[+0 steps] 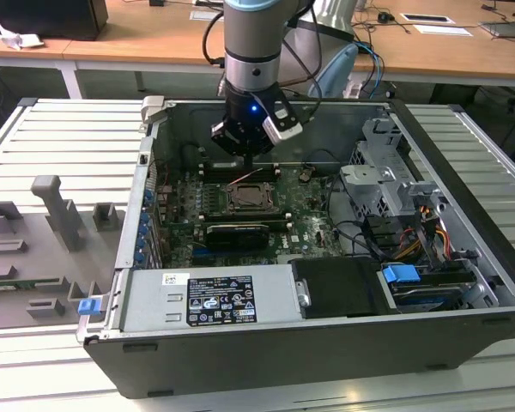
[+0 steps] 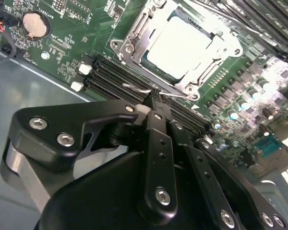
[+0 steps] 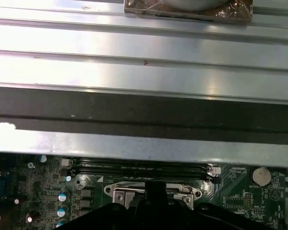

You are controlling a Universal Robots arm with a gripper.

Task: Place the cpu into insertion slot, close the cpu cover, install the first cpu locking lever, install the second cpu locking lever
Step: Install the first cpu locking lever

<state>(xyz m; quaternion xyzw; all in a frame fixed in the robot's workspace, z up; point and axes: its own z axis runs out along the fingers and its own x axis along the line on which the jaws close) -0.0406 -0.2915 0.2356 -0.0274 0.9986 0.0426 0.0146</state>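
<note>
The cpu (image 2: 180, 45) lies flat in its socket on the green motherboard, its pale metal top showing through the window of the cpu cover (image 2: 134, 33). The cover is folded down around it. A thin wire locking lever (image 2: 137, 88) runs along the socket edge closest to my gripper (image 2: 155, 98). The fingers are shut together, with the tips right at that lever wire and nothing held between them. In the exterior view the gripper (image 1: 249, 165) hangs just above the far edge of the socket (image 1: 251, 197). In the first wrist view the fingertips (image 3: 156, 188) stand against the socket frame.
Black memory slots (image 2: 110, 79) and a coin battery (image 2: 35, 24) lie beside the socket. A black card (image 1: 233, 233) sits in front of it, a drive cage (image 1: 386, 184) to the exterior view's right. The case wall (image 3: 144, 72) rises close behind. Grey fixtures (image 1: 56, 215) stand outside.
</note>
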